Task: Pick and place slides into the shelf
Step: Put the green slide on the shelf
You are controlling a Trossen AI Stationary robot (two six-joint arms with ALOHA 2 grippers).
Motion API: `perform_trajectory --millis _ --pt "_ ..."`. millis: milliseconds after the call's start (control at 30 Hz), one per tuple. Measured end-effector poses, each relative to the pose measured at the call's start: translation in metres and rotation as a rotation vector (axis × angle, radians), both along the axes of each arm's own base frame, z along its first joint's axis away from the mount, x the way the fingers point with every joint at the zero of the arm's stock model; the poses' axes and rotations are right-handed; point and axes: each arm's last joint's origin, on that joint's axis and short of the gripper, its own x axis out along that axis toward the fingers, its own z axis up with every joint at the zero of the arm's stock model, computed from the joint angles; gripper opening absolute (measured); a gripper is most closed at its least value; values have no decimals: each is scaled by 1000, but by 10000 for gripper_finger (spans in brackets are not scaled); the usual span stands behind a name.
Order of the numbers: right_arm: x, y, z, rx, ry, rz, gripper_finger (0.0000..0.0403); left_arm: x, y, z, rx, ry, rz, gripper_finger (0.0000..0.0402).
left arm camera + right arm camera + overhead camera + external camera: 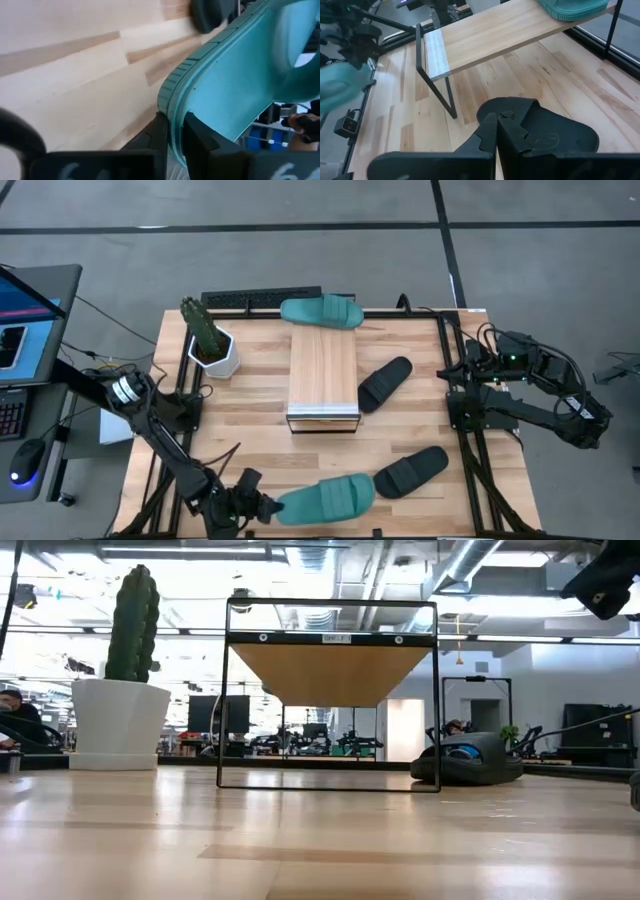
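My left gripper (265,505) is at the table's near edge, shut on a teal slide (325,498). The second teal slide (322,311) lies on the far end of the shelf (323,375); it also shows in the right wrist view (572,10). One black slide (385,383) lies on the table right of the shelf. Another black slide (412,470) lies near the front right. My right gripper (497,130) is shut and empty, held above the table's right side, with the first black slide (555,130) showing beyond its fingers. My left gripper pinches the teal slide's rim (172,117) between its two fingers, at the end away from the strap (300,50). One finger (197,135) is on the footbed side, the other (157,137) on the sole side. The fingers come from the table's left. I cannot tell whether the slide is clear of the table.
A cactus in a white pot (212,345) stands at the far left of the table. Dark metal frames (465,410) run along the table's left and right sides. A monitor and keyboard (20,330) sit off the table to the left.
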Motion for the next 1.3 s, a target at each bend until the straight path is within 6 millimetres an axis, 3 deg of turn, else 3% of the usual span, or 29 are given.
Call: perform_trajectory --millis 300,733,1033,1300 --pt "0 0 0 -1 0 0 0 -16 28 64 187 60 42 16" --pt "0 0 0 -2 0 1 0 -37 113 141 386 77 131 15" --pt "0 0 0 -1 1 1 0 -40 187 169 517 143 128 14" --pt "0 0 0 -2 1 -1 0 -26 241 182 551 153 58 13"
